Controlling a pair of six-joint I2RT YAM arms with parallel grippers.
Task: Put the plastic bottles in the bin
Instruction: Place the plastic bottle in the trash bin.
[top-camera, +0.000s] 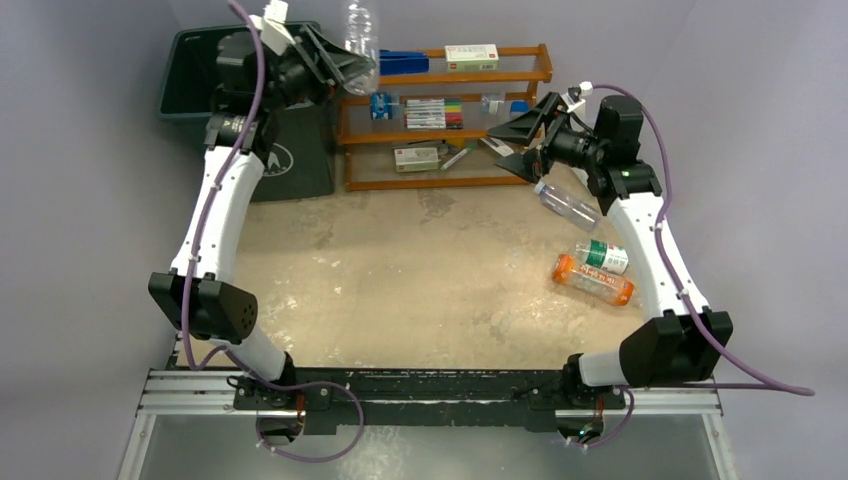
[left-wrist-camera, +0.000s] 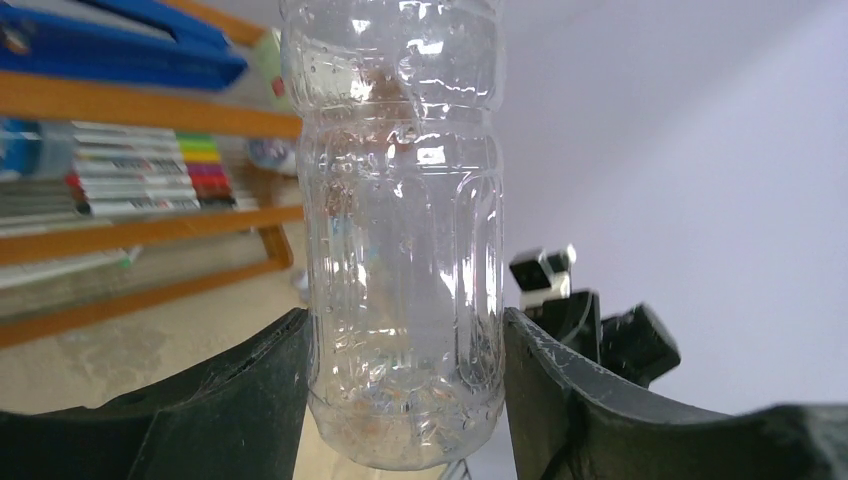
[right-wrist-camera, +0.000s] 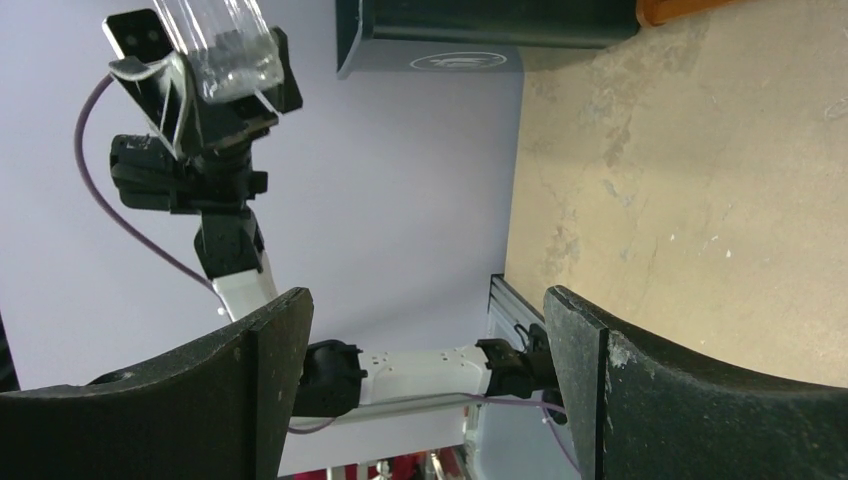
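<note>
Clear plastic bottle (left-wrist-camera: 400, 230) stands upright, its base pinched between the left gripper's (left-wrist-camera: 405, 400) fingers. It is held high, probably to clear the rim of the dark green bin (top-camera: 185, 70), which lies left of those fingers. The right gripper's (right-wrist-camera: 425, 340) fingers are spread and empty; another clear bottle (top-camera: 565, 203) lies just beside them.

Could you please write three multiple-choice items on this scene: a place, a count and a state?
1. The orange bottle is: A) lying on the table beside the right arm; B) held aloft; C) standing upright mid-table.
2. Bottles lying on the table: A) one; B) three; C) six.
3. The right gripper is: A) shut on a bottle; B) shut, empty; C) open, empty.
1 A: it lies by that arm. 2 B: clear bottle, green-labelled bottle, orange bottle. 3 C: nothing between its spread fingers.
</note>
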